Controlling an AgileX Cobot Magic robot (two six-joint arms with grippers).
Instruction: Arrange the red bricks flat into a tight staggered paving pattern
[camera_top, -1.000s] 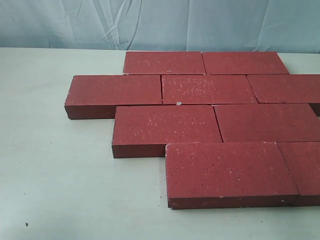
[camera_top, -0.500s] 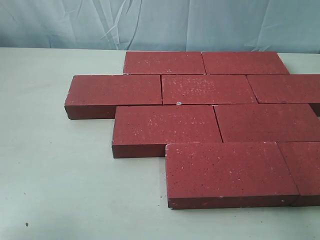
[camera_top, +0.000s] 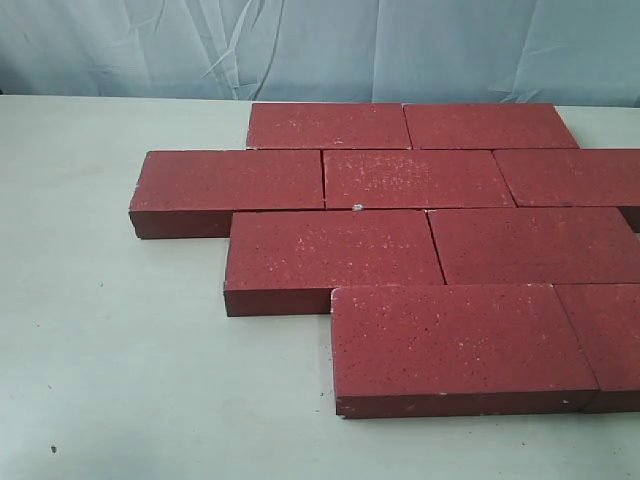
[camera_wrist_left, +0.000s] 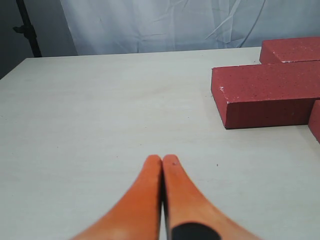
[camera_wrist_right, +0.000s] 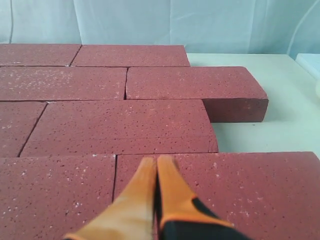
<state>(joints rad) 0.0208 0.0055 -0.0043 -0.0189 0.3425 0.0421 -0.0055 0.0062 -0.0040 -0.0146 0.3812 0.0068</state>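
Note:
Several red bricks (camera_top: 430, 240) lie flat on the pale table (camera_top: 110, 360) in four staggered rows, edges touching. The nearest row's brick (camera_top: 455, 340) sits at the front right. No gripper shows in the exterior view. In the left wrist view my left gripper (camera_wrist_left: 162, 159) is shut and empty over bare table, apart from a brick (camera_wrist_left: 270, 92). In the right wrist view my right gripper (camera_wrist_right: 156, 160) is shut and empty above the laid bricks (camera_wrist_right: 120, 125).
A wrinkled pale blue cloth (camera_top: 320, 45) hangs behind the table. A dark stand (camera_wrist_left: 27, 30) rises off the far corner in the left wrist view. The bricks run past the right edge of the exterior view. Bare tabletop lies left and in front of them.

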